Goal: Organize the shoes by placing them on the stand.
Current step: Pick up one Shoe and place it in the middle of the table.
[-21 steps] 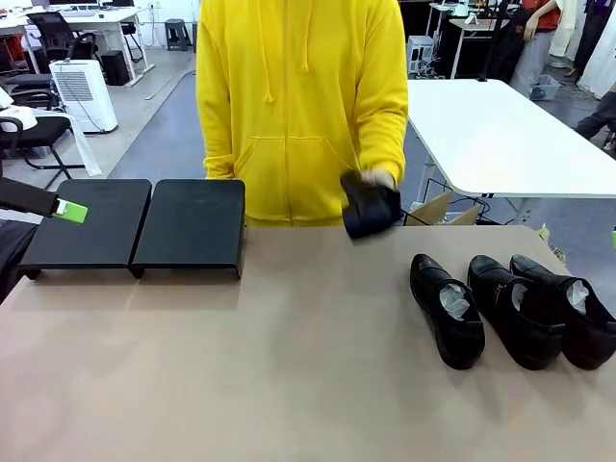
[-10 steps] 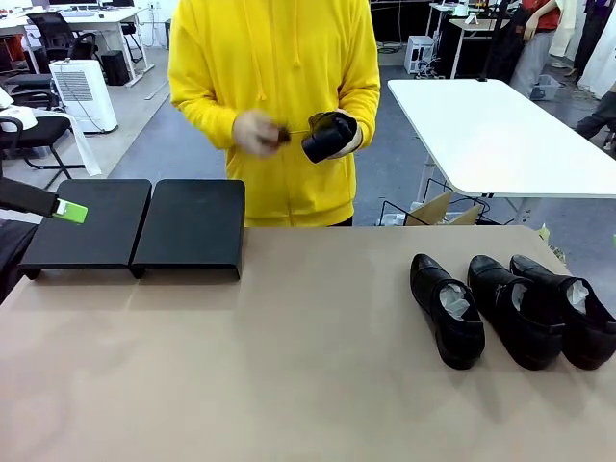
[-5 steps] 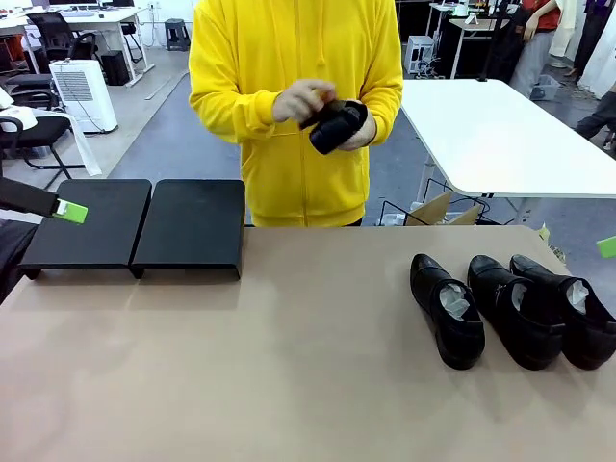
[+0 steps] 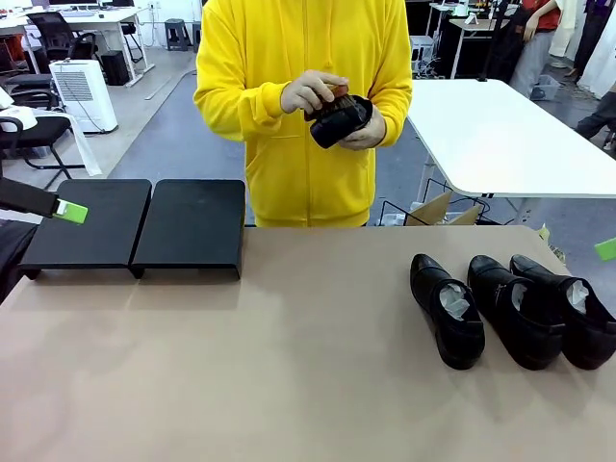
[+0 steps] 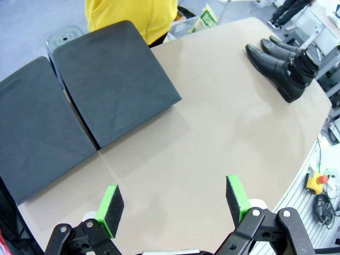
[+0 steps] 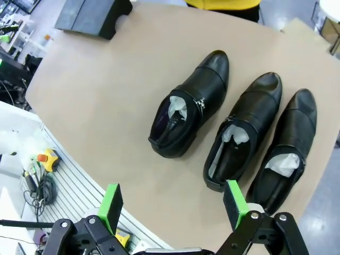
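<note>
The left gripper (image 5: 173,202) and right gripper (image 6: 172,203) have fingers spread wide, holding nothing. Three glossy black leather dress shoes (image 4: 515,313), paper-stuffed, lie abreast near the counter's (image 4: 289,366) right edge; pinching one across its heel should limit slipping. The low matte black stand (image 4: 192,226) sits at the far left corner. Beyond, a person's hands (image 4: 313,91) hold the fourth shoe (image 4: 339,123).

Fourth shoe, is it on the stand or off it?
Off. The person's hands hold the fourth shoe at chest height, well above the stand.

White table (image 4: 500,135), grey floor (image 4: 159,125)
</note>
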`<state>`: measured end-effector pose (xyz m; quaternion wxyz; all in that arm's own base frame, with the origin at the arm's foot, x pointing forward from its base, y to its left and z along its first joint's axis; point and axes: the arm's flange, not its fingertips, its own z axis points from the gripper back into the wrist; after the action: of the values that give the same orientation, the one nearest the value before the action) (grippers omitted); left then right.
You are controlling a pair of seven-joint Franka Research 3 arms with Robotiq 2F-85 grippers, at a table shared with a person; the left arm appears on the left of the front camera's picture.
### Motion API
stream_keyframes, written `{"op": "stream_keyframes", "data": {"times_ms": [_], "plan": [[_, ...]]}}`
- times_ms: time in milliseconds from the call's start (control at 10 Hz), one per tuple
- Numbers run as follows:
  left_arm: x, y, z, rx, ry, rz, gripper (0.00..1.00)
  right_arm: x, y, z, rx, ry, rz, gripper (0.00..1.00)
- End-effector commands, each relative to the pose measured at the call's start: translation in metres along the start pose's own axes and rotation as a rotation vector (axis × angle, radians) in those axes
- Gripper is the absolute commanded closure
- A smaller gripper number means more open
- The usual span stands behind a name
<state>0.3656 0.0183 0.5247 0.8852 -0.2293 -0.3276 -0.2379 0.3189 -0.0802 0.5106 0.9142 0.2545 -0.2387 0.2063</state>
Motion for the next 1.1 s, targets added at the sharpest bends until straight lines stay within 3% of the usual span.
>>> {"op": "stream_keyframes", "data": {"times_ms": [0,100,300,700,800,1000], "plan": [[-0.001,0.001,0.001,-0.011,-0.003,-0.016,0.0,0.001,0.0,-0.004,-0.002,0.013,-0.001,0.0],[-0.001,0.001,0.001,-0.011,-0.003,-0.016,0.0,0.013,0.011,-0.02,-0.158,0.123,-0.026,0.0],[-0.001,0.001,0.001,-0.011,-0.003,-0.016,0.0,0.04,0.023,-0.053,-0.306,0.314,-0.057,0.0],[-0.001,0.001,0.001,-0.011,-0.003,-0.016,0.0,0.044,-0.006,-0.1,-0.342,0.454,-0.174,0.0],[-0.001,0.001,0.001,-0.011,-0.003,-0.016,0.0,0.043,-0.007,-0.104,-0.334,0.467,-0.14,0.0],[-0.001,0.001,0.001,-0.011,-0.003,-0.016,0.0,0.045,-0.005,-0.106,-0.368,0.415,-0.16,0.39]]}}
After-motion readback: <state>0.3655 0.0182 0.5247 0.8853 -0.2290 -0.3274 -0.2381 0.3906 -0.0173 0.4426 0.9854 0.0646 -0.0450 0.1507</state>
